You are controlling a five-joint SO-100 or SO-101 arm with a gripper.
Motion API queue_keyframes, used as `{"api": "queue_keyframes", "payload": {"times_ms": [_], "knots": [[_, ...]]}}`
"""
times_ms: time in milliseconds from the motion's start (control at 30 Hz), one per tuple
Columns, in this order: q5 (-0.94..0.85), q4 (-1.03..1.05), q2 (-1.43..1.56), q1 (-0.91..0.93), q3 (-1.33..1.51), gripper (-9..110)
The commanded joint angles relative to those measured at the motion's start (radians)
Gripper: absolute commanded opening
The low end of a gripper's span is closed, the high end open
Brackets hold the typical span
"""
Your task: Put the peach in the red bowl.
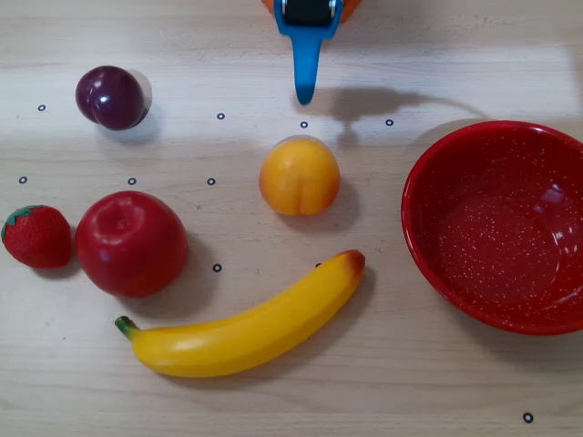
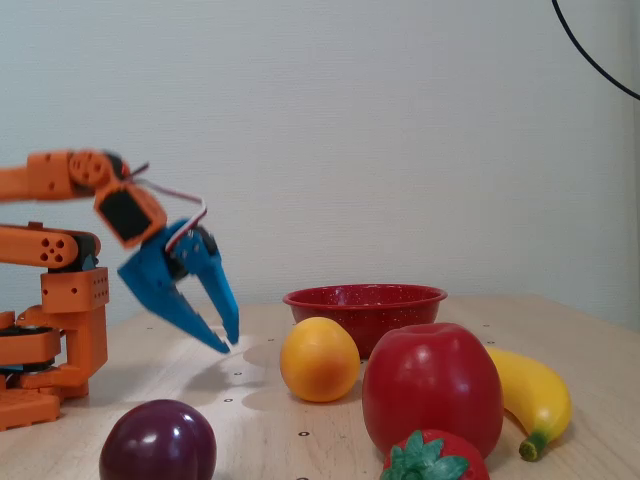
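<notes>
In the overhead view, a strawberry [image 1: 36,237], a plum [image 1: 110,96] and an apple [image 1: 131,243] are seen left of the peach [image 1: 300,176]; the gripper [image 2: 226,346] is held above the table, clear of the peach, fingers slightly parted and empty; the red bowl [image 1: 428,264] is found right of the peach, well apart

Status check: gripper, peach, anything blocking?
Gripper open, empty, raised short of the peach. Peach on the table, untouched. Red bowl empty, path to it clear; banana lies off to the side.
</notes>
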Motion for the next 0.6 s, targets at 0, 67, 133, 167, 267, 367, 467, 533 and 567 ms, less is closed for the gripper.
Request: {"api": "queue_keyframes", "payload": {"times_ms": [0, 67, 133, 167, 267, 367, 467, 533, 567], "knots": [[0.044, 0.063, -0.094, 0.009, -0.156, 0], [0.072, 0.11, -0.158, -0.003, -0.227, 0], [0.1, 0.149, -0.219, -0.015, -0.298, 0], [0.11, 0.17, -0.253, -0.023, -0.339, 0], [0.137, 0.218, -0.365, -0.044, -0.459, 1], [0.147, 0.29, -0.485, -0.057, -0.588, 5], [0.143, 0.393, -0.621, -0.066, -0.736, 12], [0.121, 0.465, -0.712, -0.072, -0.834, 20], [0.11, 0.497, -0.75, -0.075, -0.879, 24]]}}
